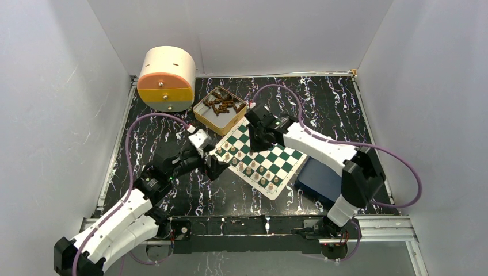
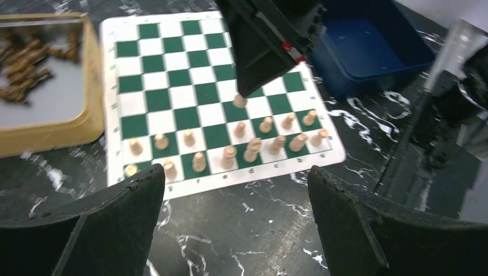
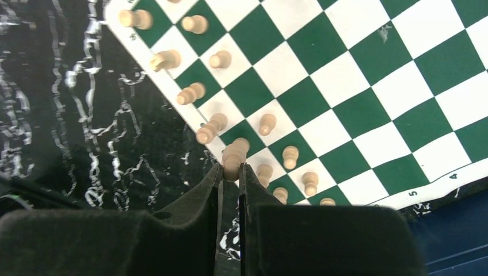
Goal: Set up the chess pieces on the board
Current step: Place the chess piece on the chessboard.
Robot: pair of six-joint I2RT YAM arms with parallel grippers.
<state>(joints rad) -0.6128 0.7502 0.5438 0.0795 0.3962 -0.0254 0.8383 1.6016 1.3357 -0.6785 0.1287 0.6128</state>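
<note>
Chess pieces (image 2: 229, 155) of light wood stand in two rows along the edge of the board (image 2: 172, 86) that is nearest to the left arm, each one upright on its own square. The board, a thin mat of green and white squares with a white border, lies flat on the black marbled table (image 1: 334, 109), turned at an angle to the table edge. The right gripper (image 3: 230, 172) is over the board. Its two fingers are pressed together on one held piece (image 3: 233, 155), a small tan figure that sticks out from between the fingertips. In the left wrist view this held piece is just behind the two rows. Its base does not touch the mat. The left gripper (image 2: 235, 175) is high above the table, just beside the near border of the board, and its fingers (image 2: 115, 224) are spread wide with nothing between them. A gold-coloured tin (image 1: 202, 118) is just beside the far corner of the board, and many dark brown pieces (image 1: 221, 104) lie in a heap inside it. A dark blue tray (image 1: 319, 181) sits at the right side of the board, partly hidden by the right arm. A round cream box (image 1: 167, 72) with an orange front stands at the far left corner of the table.
</note>
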